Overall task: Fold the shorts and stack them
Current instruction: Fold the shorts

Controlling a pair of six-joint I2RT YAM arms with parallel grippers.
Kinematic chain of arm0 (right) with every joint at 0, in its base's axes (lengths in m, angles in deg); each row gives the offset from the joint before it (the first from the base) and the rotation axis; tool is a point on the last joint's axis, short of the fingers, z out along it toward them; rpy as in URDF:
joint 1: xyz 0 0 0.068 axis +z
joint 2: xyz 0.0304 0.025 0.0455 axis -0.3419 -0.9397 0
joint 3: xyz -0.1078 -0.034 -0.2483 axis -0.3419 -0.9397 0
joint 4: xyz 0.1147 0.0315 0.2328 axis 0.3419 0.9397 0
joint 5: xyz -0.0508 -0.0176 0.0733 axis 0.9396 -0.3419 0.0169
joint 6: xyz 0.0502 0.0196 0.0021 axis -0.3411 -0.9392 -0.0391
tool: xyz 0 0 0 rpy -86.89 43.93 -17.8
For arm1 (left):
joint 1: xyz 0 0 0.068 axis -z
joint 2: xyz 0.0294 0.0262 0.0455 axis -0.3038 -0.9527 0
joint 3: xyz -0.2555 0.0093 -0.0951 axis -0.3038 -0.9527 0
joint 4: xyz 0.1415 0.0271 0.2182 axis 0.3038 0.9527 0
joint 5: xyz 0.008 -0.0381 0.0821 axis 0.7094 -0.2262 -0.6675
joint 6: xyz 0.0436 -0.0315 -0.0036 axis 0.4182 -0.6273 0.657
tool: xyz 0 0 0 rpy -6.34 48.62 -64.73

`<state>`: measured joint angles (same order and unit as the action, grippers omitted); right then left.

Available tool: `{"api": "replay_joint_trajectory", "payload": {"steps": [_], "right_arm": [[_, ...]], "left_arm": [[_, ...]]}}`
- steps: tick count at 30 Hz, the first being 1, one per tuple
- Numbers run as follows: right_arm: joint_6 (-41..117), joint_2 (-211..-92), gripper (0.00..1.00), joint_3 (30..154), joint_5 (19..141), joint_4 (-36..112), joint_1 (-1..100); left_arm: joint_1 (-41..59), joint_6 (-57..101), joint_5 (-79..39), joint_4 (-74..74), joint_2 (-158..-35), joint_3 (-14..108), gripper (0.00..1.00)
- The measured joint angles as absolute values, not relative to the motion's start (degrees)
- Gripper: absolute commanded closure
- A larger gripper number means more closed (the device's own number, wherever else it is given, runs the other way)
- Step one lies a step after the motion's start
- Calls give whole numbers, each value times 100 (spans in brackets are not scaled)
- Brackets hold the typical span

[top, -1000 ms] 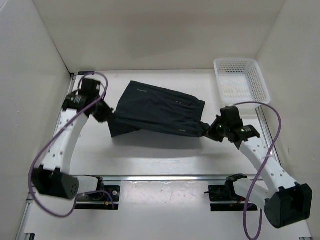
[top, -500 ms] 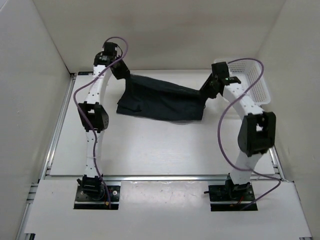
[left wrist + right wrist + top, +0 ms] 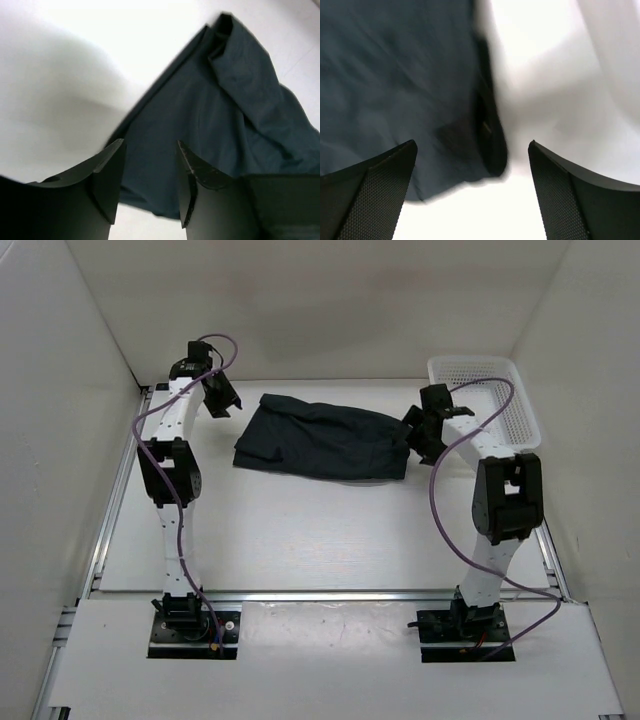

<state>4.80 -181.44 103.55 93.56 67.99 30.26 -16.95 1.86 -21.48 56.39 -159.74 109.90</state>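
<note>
Navy shorts (image 3: 325, 440) lie crumpled at upper centre, long axis left-right, between the half-parted left gripper (image 3: 150, 145) and the wide-spread right gripper (image 3: 472, 145), both empty.

Left hand (image 3: 150, 144) and right hand (image 3: 472, 143) reach forward — both spread, empty.

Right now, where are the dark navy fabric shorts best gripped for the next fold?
Probably the near corners of the two short ends, approached from above at left and right: the dark navy fabric shorts lie flat, spread left to right, with those corners exposed.
</note>
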Motion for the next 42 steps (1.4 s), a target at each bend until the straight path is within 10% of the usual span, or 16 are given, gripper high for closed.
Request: {"api": "replay_joint_trajectory", "payload": {"steps": [4,10,17,20,23,26,42], "right_arm": [[394,-17608,4,9417,9101,6767,3028],[241,-17401,3,8790,8535,6537,3010],[14,-17726,19,8757,7789,5982,3013],[-51,-17951,49,8768,7689,5895,3010],[-102,-18098,83,8768,7673,5866,3008],[-119,-18111,100,8810,7711,5855,3008],[-71,-17656,100,8742,7883,5903,3045]], "left_arm": [[-1584,356,-2266,5792,-15625,10553,21],[-1453,441,-2308,6045,-15782,10199,17],[-1446,441,-2312,6181,-16300,10201,33],[-1457,426,-2310,6189,-16333,10271,44],[-1457,365,-2312,6168,-16385,10328,89],[-1457,374,-2304,6161,-16431,10332,89],[-1455,476,-2614,6155,-14202,7917,89]]}}
